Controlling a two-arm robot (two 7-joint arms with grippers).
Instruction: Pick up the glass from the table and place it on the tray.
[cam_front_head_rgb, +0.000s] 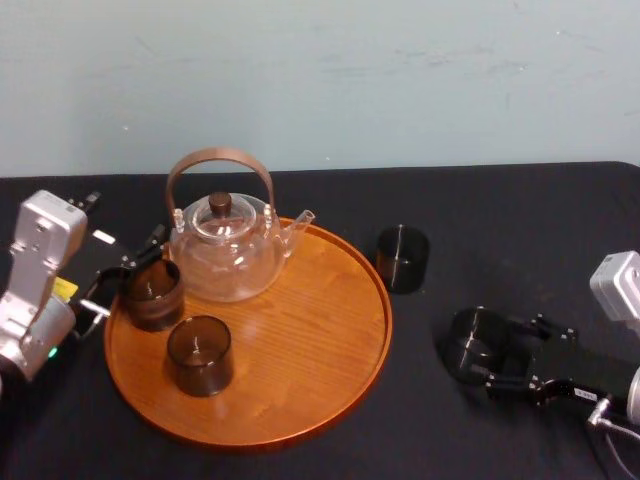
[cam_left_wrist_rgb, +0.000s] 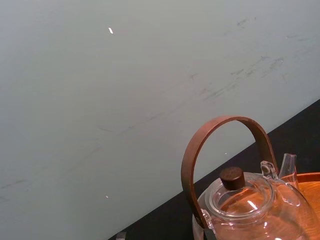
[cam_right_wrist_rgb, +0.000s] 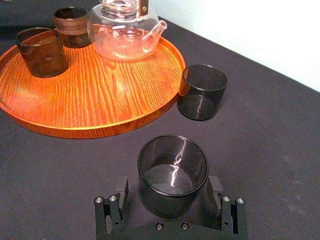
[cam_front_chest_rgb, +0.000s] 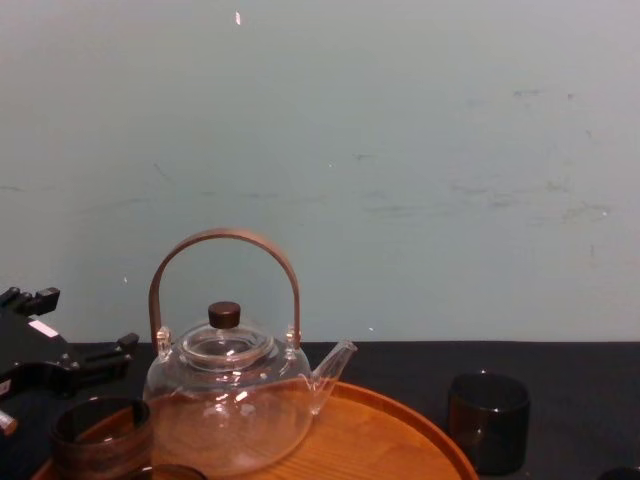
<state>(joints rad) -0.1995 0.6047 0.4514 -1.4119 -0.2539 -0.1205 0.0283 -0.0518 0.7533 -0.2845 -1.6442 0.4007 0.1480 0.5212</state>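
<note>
A dark smoky glass (cam_front_head_rgb: 472, 342) (cam_right_wrist_rgb: 172, 156) stands upright on the black table, to the right of the tray. My right gripper (cam_front_head_rgb: 468, 350) (cam_right_wrist_rgb: 167, 184) is open, one finger on each side of this glass, low on its wall. The round orange-brown wooden tray (cam_front_head_rgb: 300, 330) (cam_right_wrist_rgb: 100, 95) (cam_front_chest_rgb: 400, 440) lies at centre left. My left gripper (cam_front_head_rgb: 125, 275) (cam_front_chest_rgb: 70, 365) rests at the tray's left rim, right beside a dark glass (cam_front_head_rgb: 152, 293) (cam_right_wrist_rgb: 71, 26) that stands on the tray.
A clear glass teapot (cam_front_head_rgb: 225, 250) (cam_left_wrist_rgb: 250, 205) (cam_front_chest_rgb: 230, 400) with an arched brown handle stands at the back of the tray. Another dark glass (cam_front_head_rgb: 200, 353) (cam_right_wrist_rgb: 41, 51) sits on the tray's front left. One more (cam_front_head_rgb: 402, 258) (cam_right_wrist_rgb: 201, 92) (cam_front_chest_rgb: 488, 420) stands on the table by the tray's right rim.
</note>
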